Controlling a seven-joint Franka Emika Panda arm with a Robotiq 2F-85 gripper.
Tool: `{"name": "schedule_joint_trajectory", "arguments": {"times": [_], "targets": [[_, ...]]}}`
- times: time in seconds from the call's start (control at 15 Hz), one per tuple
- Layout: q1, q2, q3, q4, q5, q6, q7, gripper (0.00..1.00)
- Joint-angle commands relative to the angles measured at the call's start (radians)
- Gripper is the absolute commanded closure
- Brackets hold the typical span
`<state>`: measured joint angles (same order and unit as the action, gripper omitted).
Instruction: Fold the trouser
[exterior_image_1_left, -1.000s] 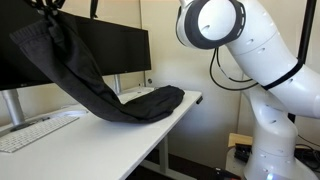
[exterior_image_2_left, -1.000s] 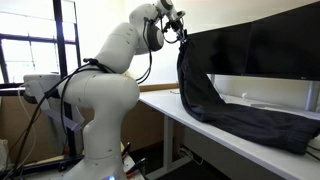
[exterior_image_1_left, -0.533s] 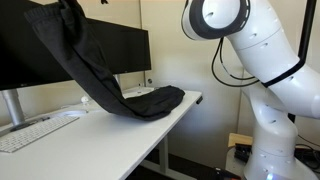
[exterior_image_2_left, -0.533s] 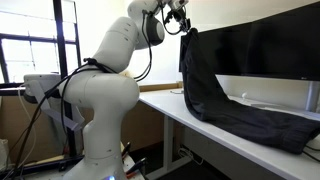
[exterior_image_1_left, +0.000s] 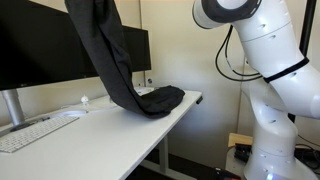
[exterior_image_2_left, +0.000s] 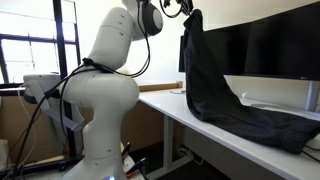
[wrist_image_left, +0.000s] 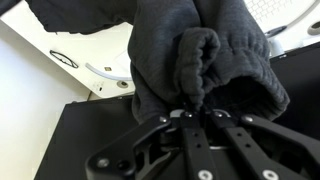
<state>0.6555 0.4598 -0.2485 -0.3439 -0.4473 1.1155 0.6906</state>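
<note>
Trouser (exterior_image_1_left: 112, 62): black, limp, wrinkled. Its upper end is held high above the counter (exterior_image_1_left: 100, 145). The rest hangs in one long drape down to the counter top, and the lower end lies heaped on the counter near one end.

In an exterior view the lower part spreads flat along the counter top.

Claw (wrist_image_left: 192, 112): in the wrist view the fingers are drawn nearly together, pinching a bunched fold of the trouser cloth. It holds nothing else.

Counter: white, smooth top on white legs.

Dark monitor (exterior_image_1_left: 40, 50) stands at the back of the counter, behind the hanging cloth. White keyboard (exterior_image_1_left: 25, 133) lies flat on the counter in front of it.

Room: pale walls. A dark-framed window (exterior_image_2_left: 30, 50) is beyond the counter's end, behind the white arm (exterior_image_2_left: 110, 70).
</note>
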Motion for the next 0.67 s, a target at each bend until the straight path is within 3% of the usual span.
{"name": "schedule_joint_trajectory", "arguments": {"times": [0.0, 0.6], "targets": [[-0.050, -0.047, 0.019, 0.000, -0.010, -0.082, -0.001, 0.98], [-0.195, -0.009, 0.012, -0.005, -0.030, -0.090, 0.024, 0.98]]}}
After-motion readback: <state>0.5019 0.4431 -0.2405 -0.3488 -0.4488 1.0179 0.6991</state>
